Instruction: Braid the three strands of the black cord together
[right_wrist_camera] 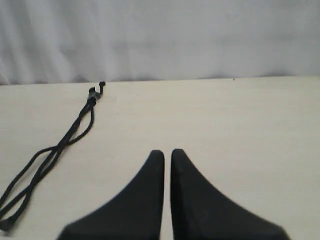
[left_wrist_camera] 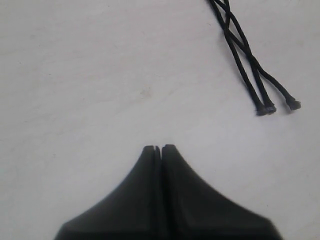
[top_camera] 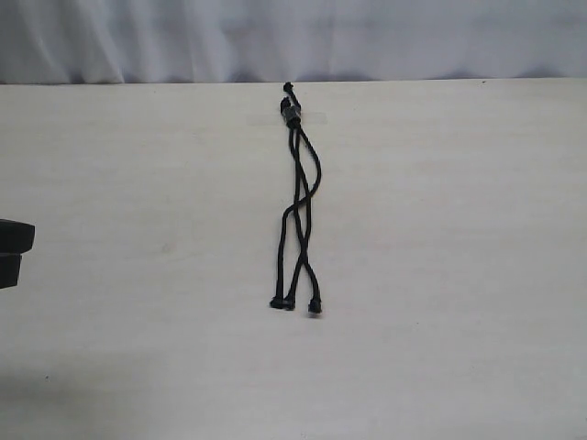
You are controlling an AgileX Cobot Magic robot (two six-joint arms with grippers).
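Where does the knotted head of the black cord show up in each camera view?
Exterior view: knotted head sits centre, near the far edge of the table.
Left wrist view: not in it; only the three strands show.
Right wrist view: at that far edge, beyond the right end effector.
Shared landmark: the crossing strands.

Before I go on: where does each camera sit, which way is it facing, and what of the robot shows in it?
Exterior: raised at the table's strand tips end, facing across it to the white curtain; the left arm pokes in at the left edge.
Left wrist: looks down past the left gripper, shut, at the strand tips.
Right wrist: looks nearly level over the right gripper toward the curtain.
Shared: all three show the black cord.
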